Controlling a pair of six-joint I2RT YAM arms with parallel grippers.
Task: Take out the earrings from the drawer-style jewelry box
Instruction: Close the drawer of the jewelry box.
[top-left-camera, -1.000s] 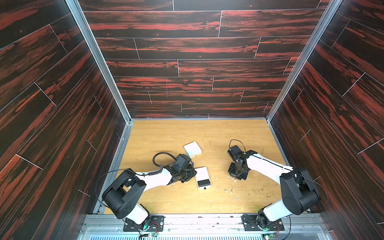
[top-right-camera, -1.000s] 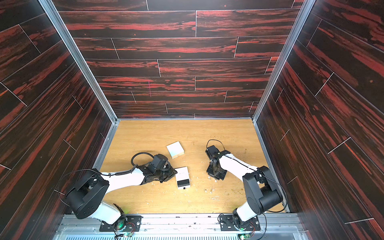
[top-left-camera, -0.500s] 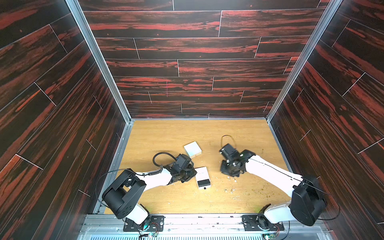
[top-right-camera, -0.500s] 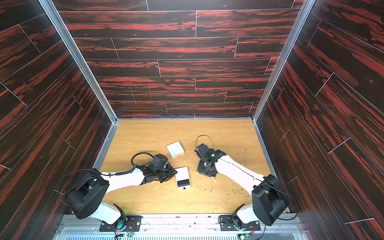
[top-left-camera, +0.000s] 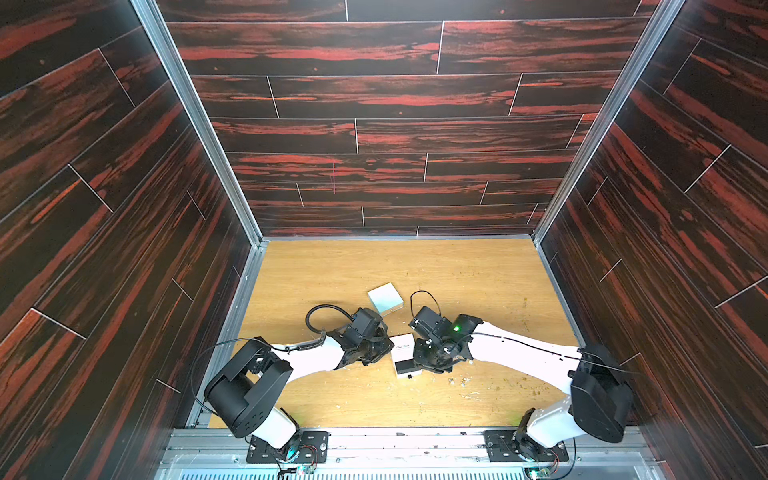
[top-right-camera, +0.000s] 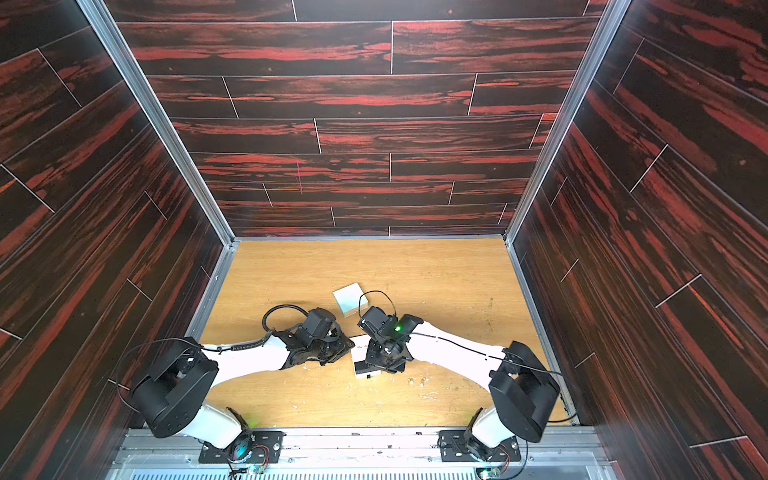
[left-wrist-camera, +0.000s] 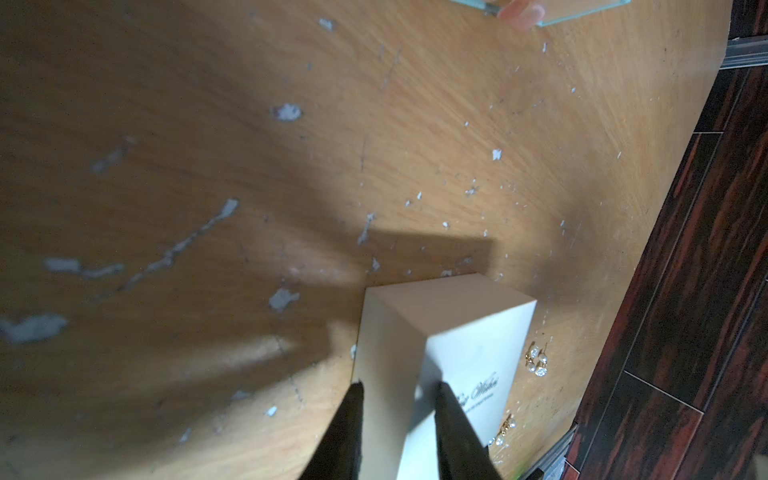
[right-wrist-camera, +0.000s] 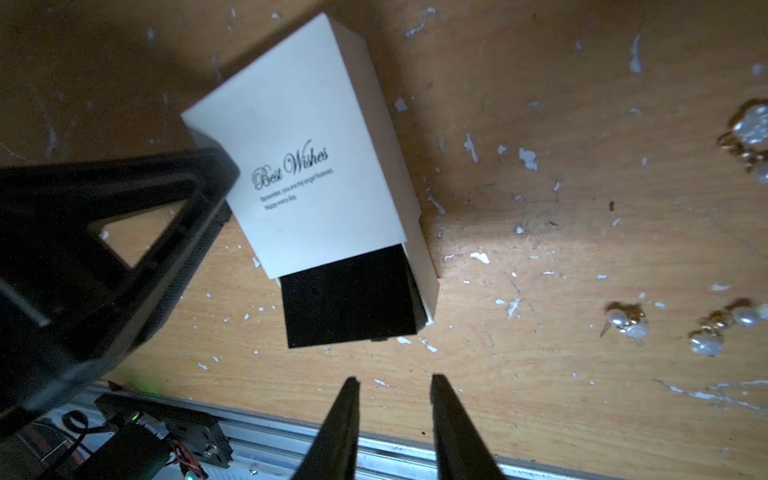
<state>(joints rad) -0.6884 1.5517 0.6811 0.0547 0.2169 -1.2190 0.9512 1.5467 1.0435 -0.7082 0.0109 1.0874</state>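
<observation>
Mounted high over the near rail, side by side, tilted steeply down toward the back wall in both top views. Far off, taking in the whole wooden table (top-left-camera: 415, 270), both arms and three walls: nearly the same scene twice. Riding the left wrist, peering low and close along the left gripper (left-wrist-camera: 399, 388) across the tabletop. Riding the right wrist, looking down from close above, past the right gripper (right-wrist-camera: 392, 380). Shared by all four: the jewelry box (right-wrist-camera: 307, 145). Shared by both wrist views: the earrings (left-wrist-camera: 538, 363) beside it.
</observation>
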